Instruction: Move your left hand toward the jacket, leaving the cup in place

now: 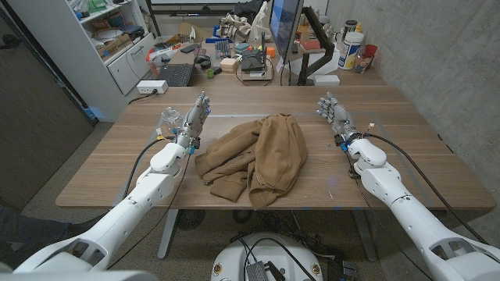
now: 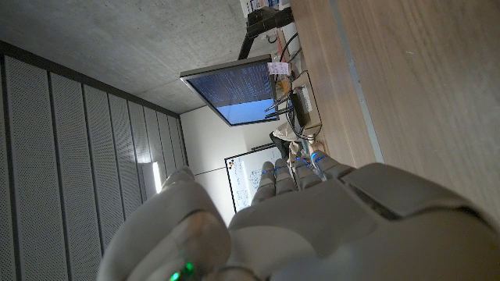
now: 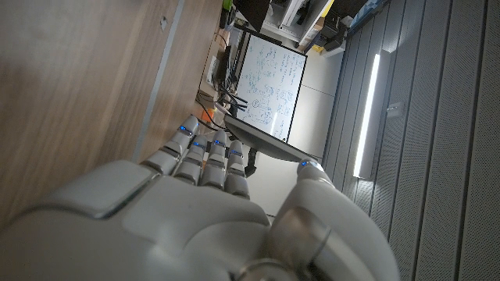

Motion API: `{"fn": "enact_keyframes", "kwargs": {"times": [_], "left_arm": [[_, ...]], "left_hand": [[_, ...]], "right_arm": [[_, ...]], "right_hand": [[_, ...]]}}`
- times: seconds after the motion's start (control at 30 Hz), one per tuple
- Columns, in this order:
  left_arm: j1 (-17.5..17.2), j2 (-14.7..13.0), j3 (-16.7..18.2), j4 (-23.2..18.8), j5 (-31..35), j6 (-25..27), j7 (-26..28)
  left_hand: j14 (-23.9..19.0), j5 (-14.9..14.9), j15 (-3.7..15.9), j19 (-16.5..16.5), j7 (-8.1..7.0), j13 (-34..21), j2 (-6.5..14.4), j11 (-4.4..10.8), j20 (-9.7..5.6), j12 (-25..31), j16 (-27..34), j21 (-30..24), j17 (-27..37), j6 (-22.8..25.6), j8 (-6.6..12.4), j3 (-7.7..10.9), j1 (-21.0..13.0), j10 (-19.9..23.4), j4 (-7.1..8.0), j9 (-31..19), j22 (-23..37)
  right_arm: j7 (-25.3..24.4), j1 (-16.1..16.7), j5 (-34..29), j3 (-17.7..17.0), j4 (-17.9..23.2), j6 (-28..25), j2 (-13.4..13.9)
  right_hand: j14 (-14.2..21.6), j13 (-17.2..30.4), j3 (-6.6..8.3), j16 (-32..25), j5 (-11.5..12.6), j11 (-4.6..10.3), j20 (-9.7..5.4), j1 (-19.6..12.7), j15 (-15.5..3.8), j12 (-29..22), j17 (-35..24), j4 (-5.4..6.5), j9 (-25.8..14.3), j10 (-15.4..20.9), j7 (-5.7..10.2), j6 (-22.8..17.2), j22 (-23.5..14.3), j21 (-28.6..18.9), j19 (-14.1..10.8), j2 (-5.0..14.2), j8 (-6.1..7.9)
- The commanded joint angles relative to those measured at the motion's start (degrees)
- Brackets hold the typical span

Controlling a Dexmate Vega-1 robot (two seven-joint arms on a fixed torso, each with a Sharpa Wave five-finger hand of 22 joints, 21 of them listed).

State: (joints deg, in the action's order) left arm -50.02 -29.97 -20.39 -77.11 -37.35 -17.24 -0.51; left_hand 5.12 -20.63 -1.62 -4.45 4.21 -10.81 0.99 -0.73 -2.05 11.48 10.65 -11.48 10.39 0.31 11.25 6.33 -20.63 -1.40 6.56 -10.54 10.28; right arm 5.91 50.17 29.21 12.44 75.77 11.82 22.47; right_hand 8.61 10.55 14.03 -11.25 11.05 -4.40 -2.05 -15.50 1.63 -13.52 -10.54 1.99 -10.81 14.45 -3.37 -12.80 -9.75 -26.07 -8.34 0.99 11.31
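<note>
Head view: left hand [image 1: 194, 123] open, empty, fingers extended, standing between cup [image 1: 171, 121] and jacket [image 1: 258, 156]. Jacket heaped mid-counter [image 1: 406, 148], just beside that hand toward the robot's right, cup on its opposite side. Right hand [image 1: 336, 117] open too, farther from jacket.

No legible text: monitor [image 2: 238, 92] lines and whiteboard [image 3: 269, 86] writing too small to read.

Crumpled tan fabric jacket [image 1: 260, 157] heaped at frame centre; clear crinkled plastic cup [image 1: 169, 121] upright at centre left, well apart.
</note>
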Motion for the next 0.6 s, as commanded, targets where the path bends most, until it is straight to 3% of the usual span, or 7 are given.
{"fn": "enact_keyframes", "kwargs": {"times": [0.03,0.6], "left_arm": [[0.4,-0.1,0.3,0.1,-0.6,-0.5,-1.5],[1.4,-2.1,-0.1,-3.1,1.8,0.0,-1.3]], "left_hand": [[0.2,-0.4,0.16,-0.6,0.15,-0.1,0.1,0.13,-0.75,0.4,0.2,-0.2,0.2,0.2,0.27,0.19,-0.5,-0.4,-0.09,-0.1,0.1],[0.2,-0.5,0.23,-1.0,-0.17,-0.1,0.4,0.26,-0.35,0.4,0.2,0.0,0.2,0.2,0.22,0.13,-0.8,-0.3,-0.21,-0.1,0.1]], "right_arm": [[1.6,0.4,-3.0,-2.7,-0.4,-1.0,-2.7],[0.7,0.1,-5.0,-3.5,0.0,-1.7,-4.3]], "right_hand": [[0.6,0.1,0.34,-0.3,0.4,0.15,-0.79,-0.5,-0.01,-0.1,-0.2,-0.11,-0.1,0.6,0.11,-0.6,-0.3,0.0,-0.6,0.08,0.23],[0.7,0.1,0.26,-0.2,0.3,0.11,-0.66,-0.4,0.03,0.0,-0.2,-0.17,-0.1,0.6,0.30,-0.6,-0.3,0.4,-0.6,0.11,0.20]]}}
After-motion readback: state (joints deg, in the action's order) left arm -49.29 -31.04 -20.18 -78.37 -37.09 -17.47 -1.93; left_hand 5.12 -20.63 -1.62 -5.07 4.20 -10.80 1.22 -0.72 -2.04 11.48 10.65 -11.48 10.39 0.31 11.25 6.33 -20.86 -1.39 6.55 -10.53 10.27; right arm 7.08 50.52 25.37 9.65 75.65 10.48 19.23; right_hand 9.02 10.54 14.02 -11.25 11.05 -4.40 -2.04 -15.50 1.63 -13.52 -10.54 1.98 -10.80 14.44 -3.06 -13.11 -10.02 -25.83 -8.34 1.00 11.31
